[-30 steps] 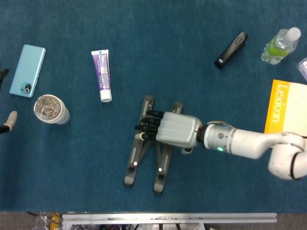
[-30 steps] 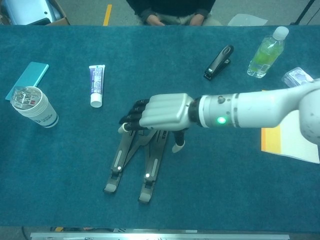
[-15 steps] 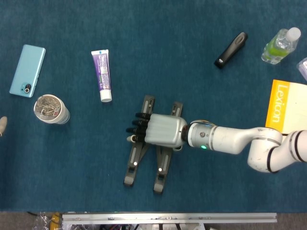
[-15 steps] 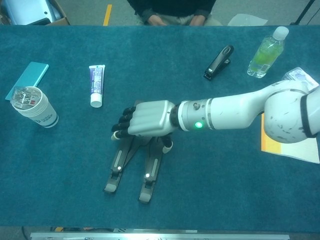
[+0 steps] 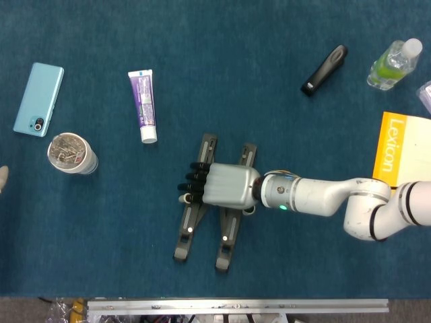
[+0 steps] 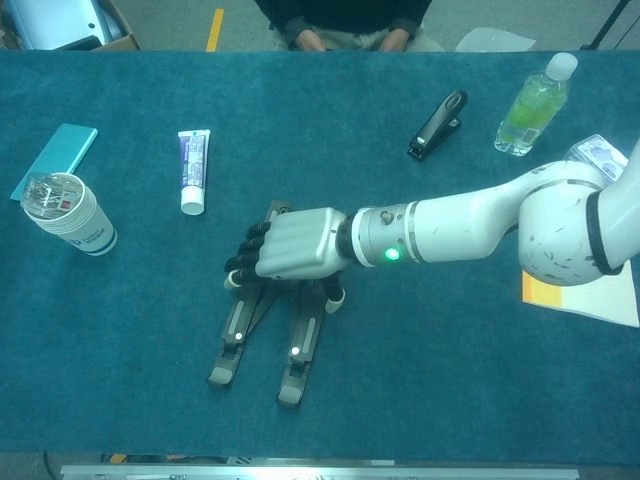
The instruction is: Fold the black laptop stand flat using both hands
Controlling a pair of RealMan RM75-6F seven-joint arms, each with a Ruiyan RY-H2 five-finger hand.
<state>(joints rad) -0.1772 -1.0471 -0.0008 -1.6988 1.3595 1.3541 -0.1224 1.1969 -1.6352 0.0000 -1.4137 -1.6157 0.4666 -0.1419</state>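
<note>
The black laptop stand (image 5: 205, 202) lies near the middle of the blue cloth table (image 5: 269, 60), its two arms pointing to the near edge. The right hand (image 5: 222, 186) rests on top of it, palm down; if the fingers grasp the stand, I cannot tell. At the far left edge a pale tip shows, maybe the left hand (image 5: 3, 178); its state I cannot tell.

Around: a toothpaste tube (image 5: 142, 105), a phone (image 5: 38, 99), a paper cup (image 5: 71, 153), a stapler (image 5: 324, 69), a green bottle (image 5: 394, 63), a yellow book (image 5: 402, 149). Nothing stands between these and the stand. A seated person (image 6: 340, 22) is behind the table.
</note>
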